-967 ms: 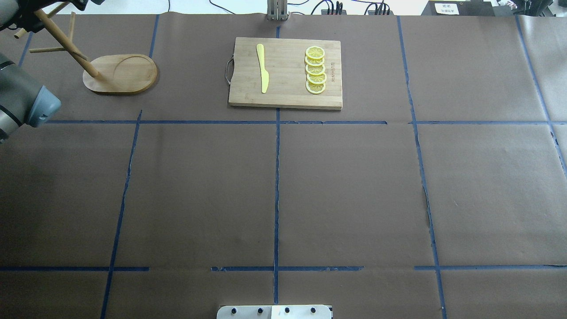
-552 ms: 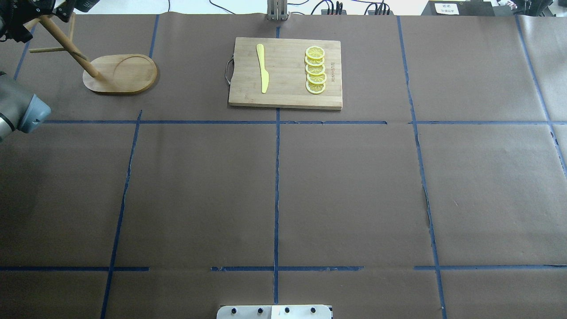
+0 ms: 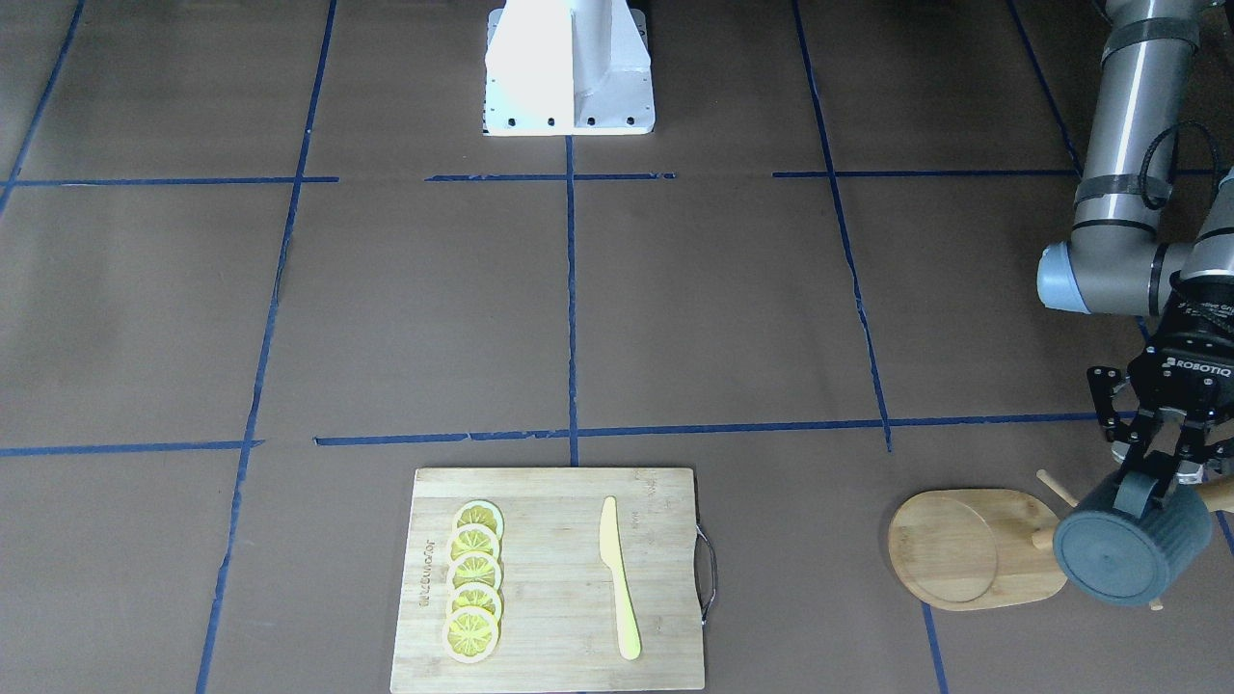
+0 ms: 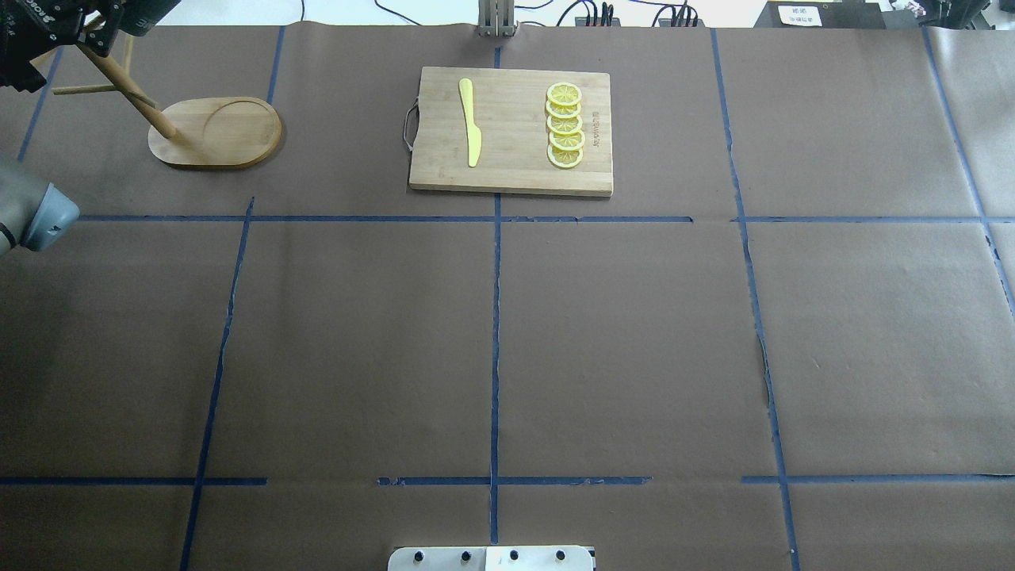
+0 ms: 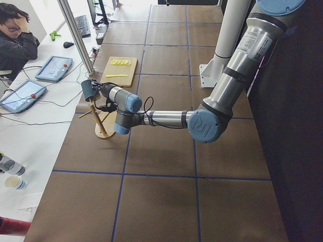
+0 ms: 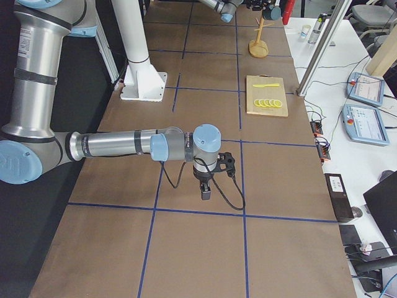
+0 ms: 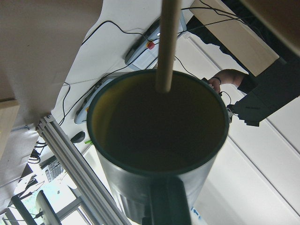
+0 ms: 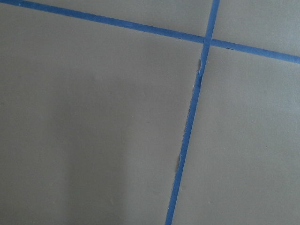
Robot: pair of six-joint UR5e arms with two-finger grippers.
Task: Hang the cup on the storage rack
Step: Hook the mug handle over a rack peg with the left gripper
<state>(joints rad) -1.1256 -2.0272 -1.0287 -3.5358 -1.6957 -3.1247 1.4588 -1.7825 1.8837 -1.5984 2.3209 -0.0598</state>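
My left gripper (image 3: pixel 1152 472) is clamped on the cup (image 3: pixel 1133 554), the fingers pinching it at the handle side. The cup hangs tipped on its side, so its flat bottom faces the front camera and its mouth points in toward the storage rack (image 3: pixel 964 549). It is off the table, up by the top of the rack's pole, over the end of the base farthest from the cutting board (image 3: pixel 549 617).

Through the left wrist camera I look straight into the yellow interior, and one peg (image 7: pixel 168 42) of the rack comes down across the rim, with its tip showing against the open mouth. I can't tell whether that tip is already inside the cup or only just in front of it.

I judge this to be the hanging step itself: the carry is done and the cup is being lined up on a peg, not yet released.

Next I would ease the cup further along the peg until the peg bears its weight. Only then would I part the fingers and back away without nudging the light rack.

My right gripper (image 6: pixel 206 189) hangs over bare table, well away from the rack. I can't tell whether it is open or closed.
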